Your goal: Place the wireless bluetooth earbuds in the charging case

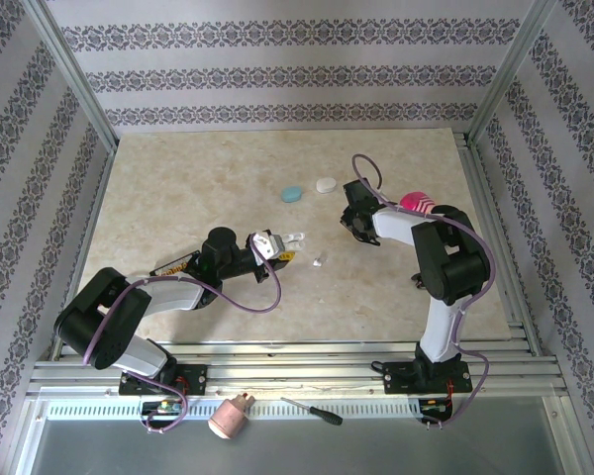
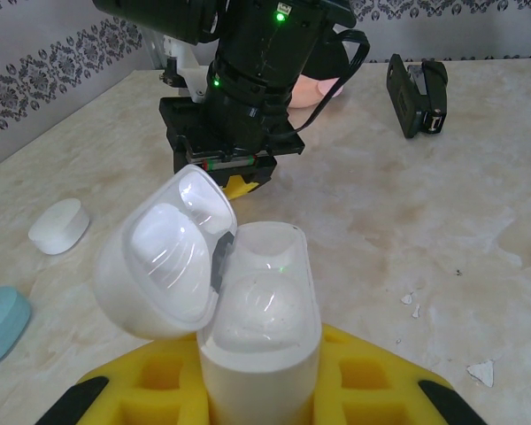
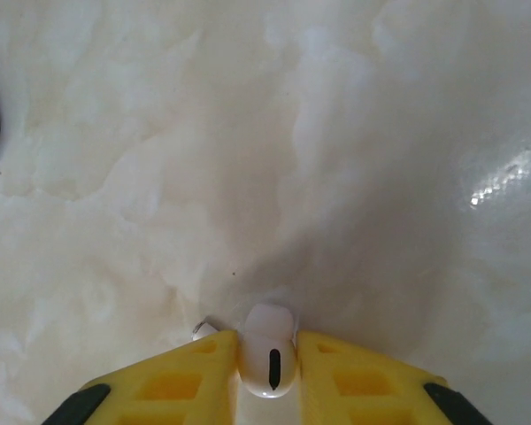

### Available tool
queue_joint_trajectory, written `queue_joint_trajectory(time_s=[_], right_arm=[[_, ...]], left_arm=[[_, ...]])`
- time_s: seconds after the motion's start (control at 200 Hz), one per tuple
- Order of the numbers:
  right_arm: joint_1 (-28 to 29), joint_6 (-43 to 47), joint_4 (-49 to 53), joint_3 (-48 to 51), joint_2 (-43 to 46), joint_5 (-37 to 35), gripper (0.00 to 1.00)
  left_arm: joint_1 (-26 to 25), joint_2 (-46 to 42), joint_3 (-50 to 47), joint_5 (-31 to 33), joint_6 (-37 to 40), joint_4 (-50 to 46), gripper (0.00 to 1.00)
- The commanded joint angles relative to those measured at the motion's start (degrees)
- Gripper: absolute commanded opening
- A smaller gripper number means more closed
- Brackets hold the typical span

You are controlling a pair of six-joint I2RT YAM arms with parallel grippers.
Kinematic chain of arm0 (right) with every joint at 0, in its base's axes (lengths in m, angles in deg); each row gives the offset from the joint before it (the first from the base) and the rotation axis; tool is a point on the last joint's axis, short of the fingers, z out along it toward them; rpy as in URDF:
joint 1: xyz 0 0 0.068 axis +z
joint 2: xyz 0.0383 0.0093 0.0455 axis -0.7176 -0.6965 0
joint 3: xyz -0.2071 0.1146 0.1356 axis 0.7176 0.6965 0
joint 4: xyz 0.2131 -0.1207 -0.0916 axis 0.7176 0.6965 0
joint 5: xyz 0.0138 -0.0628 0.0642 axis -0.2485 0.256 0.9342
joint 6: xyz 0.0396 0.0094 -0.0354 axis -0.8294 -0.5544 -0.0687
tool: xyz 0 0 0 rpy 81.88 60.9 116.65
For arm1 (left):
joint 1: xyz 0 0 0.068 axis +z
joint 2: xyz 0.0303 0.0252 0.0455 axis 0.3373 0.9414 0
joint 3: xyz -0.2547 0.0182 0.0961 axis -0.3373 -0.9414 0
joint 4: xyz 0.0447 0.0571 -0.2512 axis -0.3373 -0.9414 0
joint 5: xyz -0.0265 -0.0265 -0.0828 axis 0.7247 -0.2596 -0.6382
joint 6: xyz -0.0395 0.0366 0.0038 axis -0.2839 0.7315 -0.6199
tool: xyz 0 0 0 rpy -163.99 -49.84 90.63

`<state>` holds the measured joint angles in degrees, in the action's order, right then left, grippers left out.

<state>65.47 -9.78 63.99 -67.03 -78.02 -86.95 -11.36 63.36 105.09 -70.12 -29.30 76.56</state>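
Note:
My left gripper (image 1: 280, 245) is shut on a white charging case (image 2: 258, 328), which stands between the yellow fingers (image 2: 372, 372) with its lid (image 2: 164, 258) flipped open to the left. The well inside looks empty. My right gripper (image 3: 270, 343) is shut on a small white earbud (image 3: 270, 359) with a dark slot, held just above the table. In the top view the right gripper (image 1: 355, 224) points down at the table, right of the held case (image 1: 289, 239). A tiny pale piece (image 1: 320, 260) lies between the two grippers; I cannot tell what it is.
A closed white case (image 1: 325, 184) and a blue case (image 1: 292, 193) lie further back on the beige table (image 1: 178, 198). A pink object (image 1: 417, 203) sits behind the right arm. Small white flecks (image 2: 407, 301) dot the table. A screwdriver (image 1: 312, 412) lies on the front rail.

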Motion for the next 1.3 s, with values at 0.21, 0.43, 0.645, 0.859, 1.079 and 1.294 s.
queue_joint_trajectory(time_s=[0.21,0.43,0.645,0.859,1.079,1.294], right_arm=[[-1.06,25.82,4.28,-3.47,-0.24,14.45,0.21],[-0.44,50.08,16.79,-6.64,-0.44,27.02,0.21],[3.85,64.42,28.15,-12.32,-3.03,23.44,0.21],[7.1,73.92,37.27,-18.76,-8.0,16.25,0.18],[7.32,74.41,37.2,-21.93,-7.7,16.03,0.39],[6.08,62.55,26.54,-15.11,2.54,19.98,0.62]], left_arm=[[-0.22,-2.41,-0.48,2.06,1.15,-2.23,0.0],[2.01,-6.53,-1.63,6.12,0.14,-6.35,0.0],[3.25,-10.96,-3.43,8.59,-1.62,-7.7,0.0],[3.6,-11.73,-3.68,9.16,-1.78,-8.41,0.0],[3.82,-11.86,-3.43,9.39,-2.67,-8.03,0.0],[4.42,-12.2,-3.54,9.84,-2.85,-7.72,0.0]])
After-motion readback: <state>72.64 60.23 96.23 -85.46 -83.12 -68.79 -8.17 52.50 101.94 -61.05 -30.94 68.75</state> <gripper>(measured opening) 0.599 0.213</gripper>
